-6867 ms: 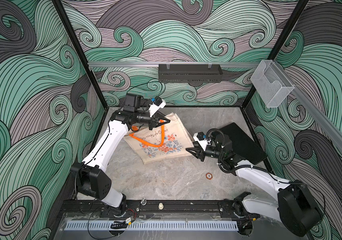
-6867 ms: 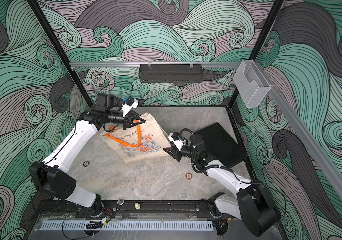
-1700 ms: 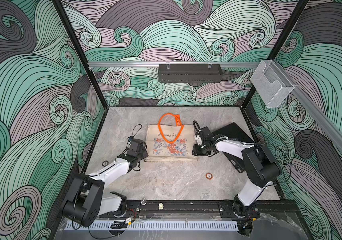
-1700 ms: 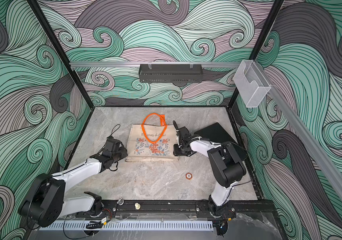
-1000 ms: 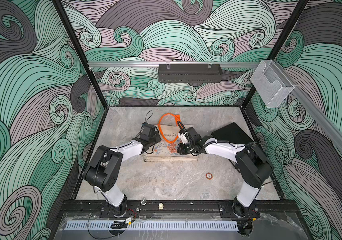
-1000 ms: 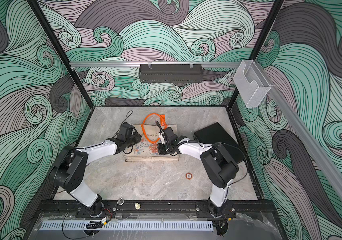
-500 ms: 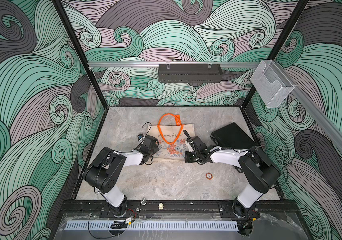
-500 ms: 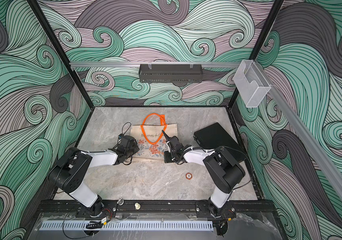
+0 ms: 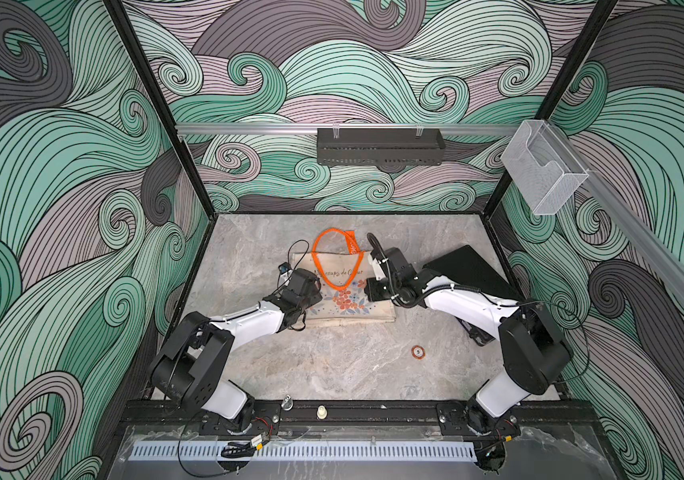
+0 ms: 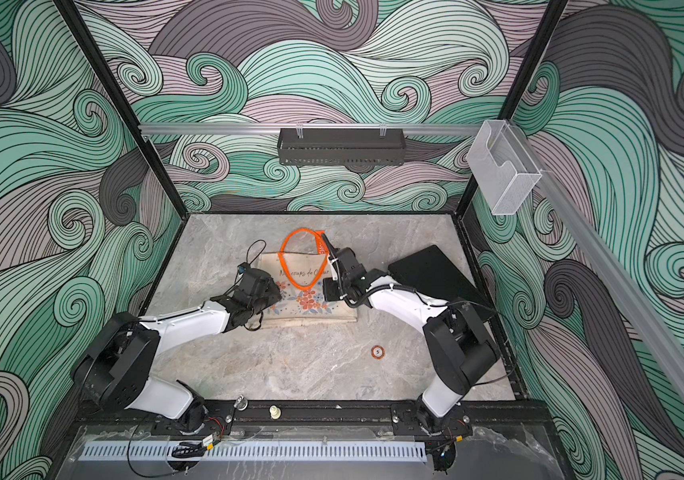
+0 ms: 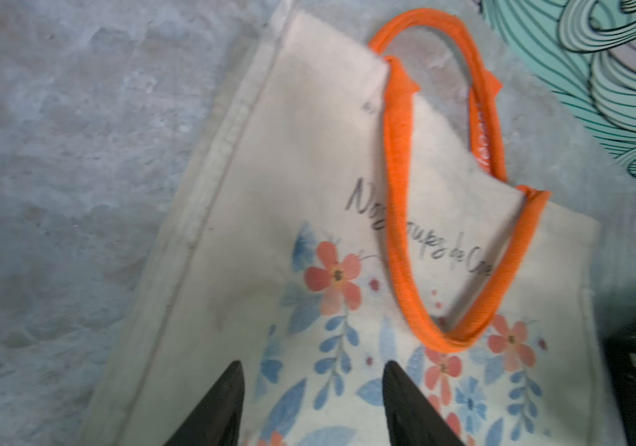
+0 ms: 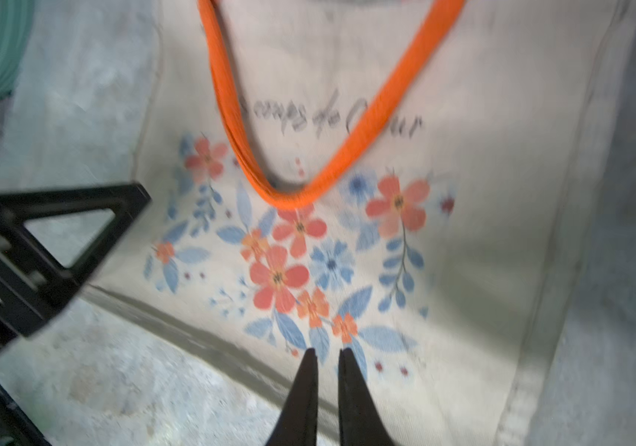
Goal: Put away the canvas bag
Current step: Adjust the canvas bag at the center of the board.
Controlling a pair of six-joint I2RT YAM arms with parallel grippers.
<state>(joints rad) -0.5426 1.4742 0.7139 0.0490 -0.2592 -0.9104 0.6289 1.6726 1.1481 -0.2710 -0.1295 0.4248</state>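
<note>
In both top views the fingers of the two tools are covered by the wrists above them, so their state is read from the wrist views alone. The left tool (image 11: pixel 312 365) is seen released. Its two black fingers are set wide apart over the floral print with nothing between them. Whether the tips touch the cloth cannot be told. The right tool (image 12: pixel 328 351) is seen clenched to a narrow slit near the bag's bottom edge, and no cloth is seen pinched in it. Both wrist views are blurred, and the fingers are cut off by the frame edge.

The canvas bag (image 9: pixel 367 318) is laid flat on the table (image 9: pixel 332 374), towards the back, between the two tools. Its side edges are partly covered by the arms in the top views. Its cursive lettering (image 11: pixel 363 206) is crossed by an orange strand, so some letters are hidden. The black case (image 9: pixel 467 268) is placed to the right of the bag, and part of it is covered by the right arm.

One bag is counted, with two orange handles (image 11: pixel 395 193): one is laid on the bag's face, and one is looped past its top edge onto the table. One orange tag (image 9: pixel 352 246) is seen beside that loop. One black case and one small round disc (image 9: pixel 416 352) are counted. The disc lies well apart from the bag, and its marking is read as a 5.
</note>
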